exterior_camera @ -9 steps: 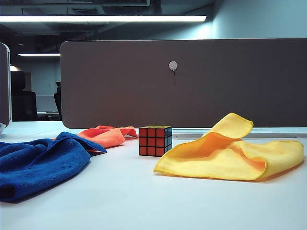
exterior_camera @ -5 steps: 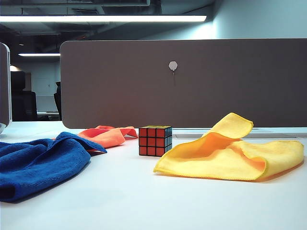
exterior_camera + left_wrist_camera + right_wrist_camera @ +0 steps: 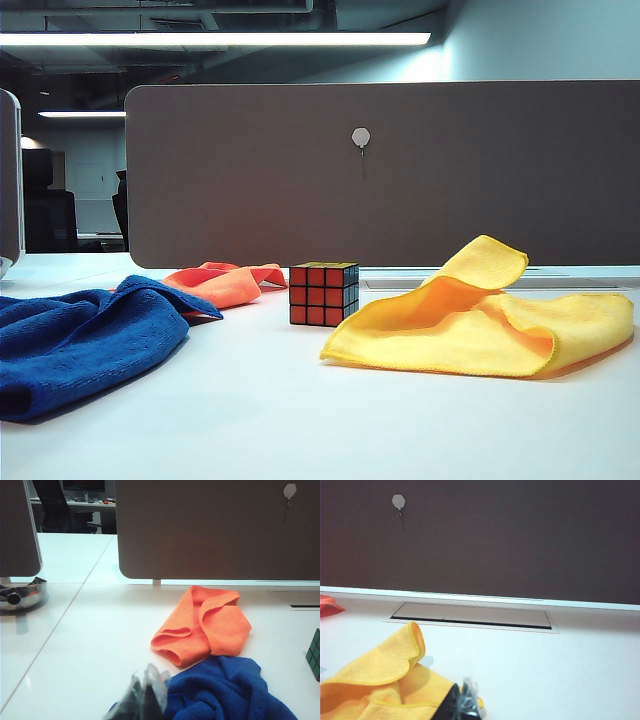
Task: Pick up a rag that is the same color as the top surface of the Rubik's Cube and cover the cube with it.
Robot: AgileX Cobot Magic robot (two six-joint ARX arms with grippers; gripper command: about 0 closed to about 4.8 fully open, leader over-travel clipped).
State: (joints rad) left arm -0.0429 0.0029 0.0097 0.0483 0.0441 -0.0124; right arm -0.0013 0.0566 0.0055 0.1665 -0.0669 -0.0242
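Observation:
The Rubik's Cube (image 3: 323, 294) stands in the middle of the white table, red face forward, yellow on top; its edge also shows in the left wrist view (image 3: 314, 655). The yellow rag (image 3: 480, 325) lies crumpled to its right, one corner curled up. In the right wrist view my right gripper (image 3: 465, 702) hovers shut and empty over the near edge of the rag (image 3: 375, 680). My left gripper (image 3: 147, 695) is shut and empty, just beside the blue cloth (image 3: 225, 692). Neither gripper shows in the exterior view.
A blue cloth (image 3: 80, 340) lies at the front left, and an orange cloth (image 3: 225, 283) behind it, left of the cube. A dark divider panel (image 3: 400, 170) closes off the back. A cable slot (image 3: 472, 615) runs along its foot; a monitor stand (image 3: 20, 592) is far left.

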